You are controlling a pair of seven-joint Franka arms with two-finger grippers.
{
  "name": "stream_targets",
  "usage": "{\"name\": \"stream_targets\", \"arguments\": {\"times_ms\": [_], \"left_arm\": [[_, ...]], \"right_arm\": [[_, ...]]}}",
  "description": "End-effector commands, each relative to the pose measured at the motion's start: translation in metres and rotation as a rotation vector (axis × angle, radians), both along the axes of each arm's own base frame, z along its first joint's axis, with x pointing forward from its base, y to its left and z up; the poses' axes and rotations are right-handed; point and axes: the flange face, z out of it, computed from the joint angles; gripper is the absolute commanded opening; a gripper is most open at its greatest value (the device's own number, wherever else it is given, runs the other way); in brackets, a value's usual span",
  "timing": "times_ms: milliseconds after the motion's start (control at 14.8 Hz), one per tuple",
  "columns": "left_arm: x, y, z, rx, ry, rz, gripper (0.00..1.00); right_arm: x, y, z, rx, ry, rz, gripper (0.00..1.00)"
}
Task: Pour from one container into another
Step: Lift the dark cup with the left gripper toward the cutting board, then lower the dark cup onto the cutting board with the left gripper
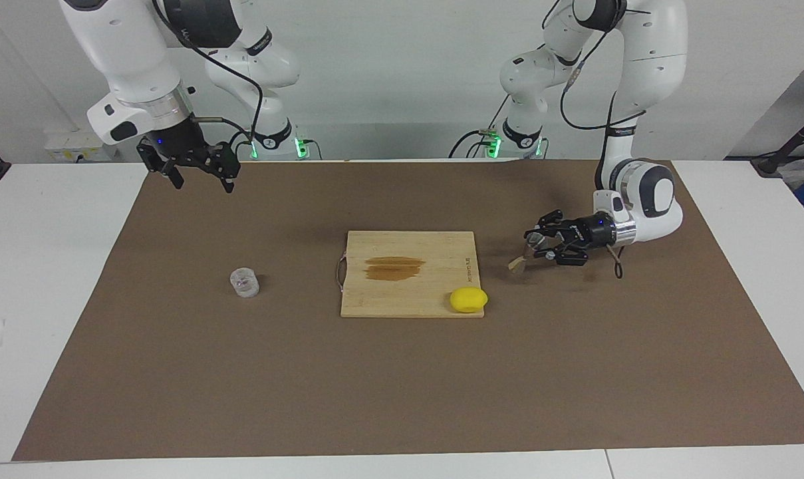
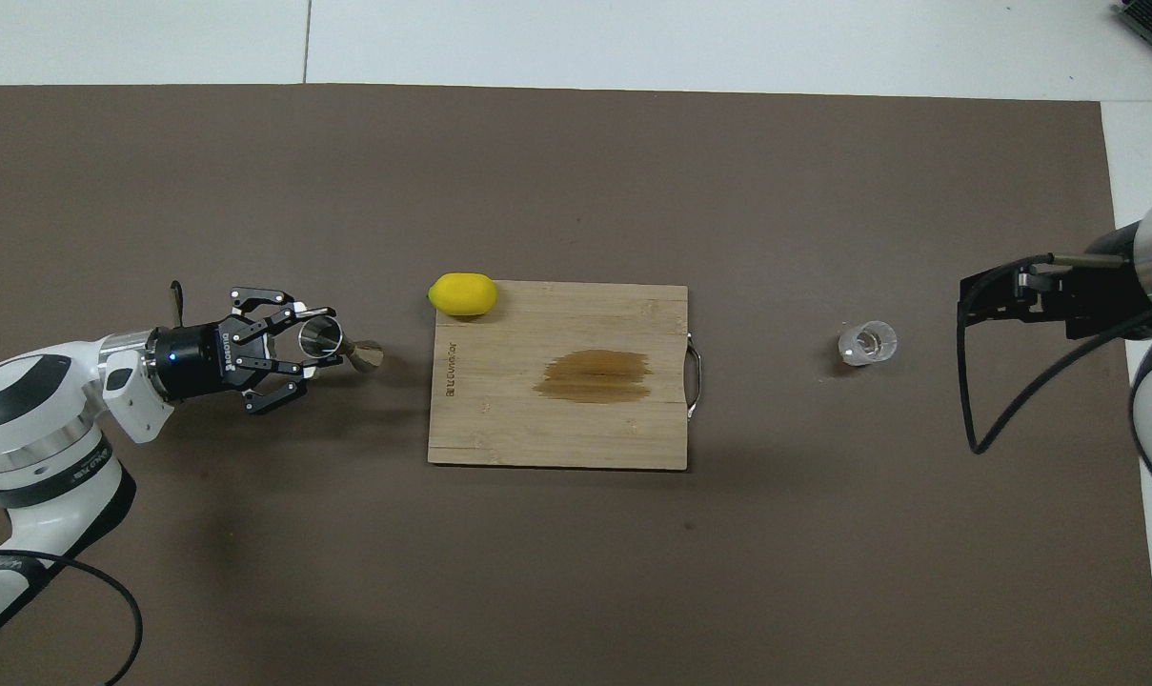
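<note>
While roughly upright, the hourglass-shaped silver jigger (image 2: pixel 339 345) sits clamped in the left end effector (image 2: pixel 299 350).

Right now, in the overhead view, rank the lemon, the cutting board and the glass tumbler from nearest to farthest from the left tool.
1. Lemon, at the board's corner toward the left arm's end.
2. Cutting board, mid-table.
3. Glass tumbler, toward the right arm's end.

The left tool holds the metal jigger over the mat.
</note>
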Motion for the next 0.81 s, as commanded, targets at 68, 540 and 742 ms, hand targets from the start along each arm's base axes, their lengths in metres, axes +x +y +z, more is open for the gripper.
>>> {"name": "stream_targets", "arguments": {"times_ms": [68,540,742], "left_arm": [[-0.004,-0.049,0.03,-0.005,-0.004,-0.055,0.36],[-0.03,-0.14,0.014,0.038,0.06,0.004,0.37],[-0.038,-0.18,0.013,0.001,0.093,0.061,0.38]], "right_arm": [[-0.005,-0.003,0.001,-0.01,-0.004,-0.008,1.0],[-0.005,-0.003,0.001,-0.01,-0.004,-0.008,1.0],[-0.005,-0.003,0.001,-0.01,-0.004,-0.008,1.0]]}}
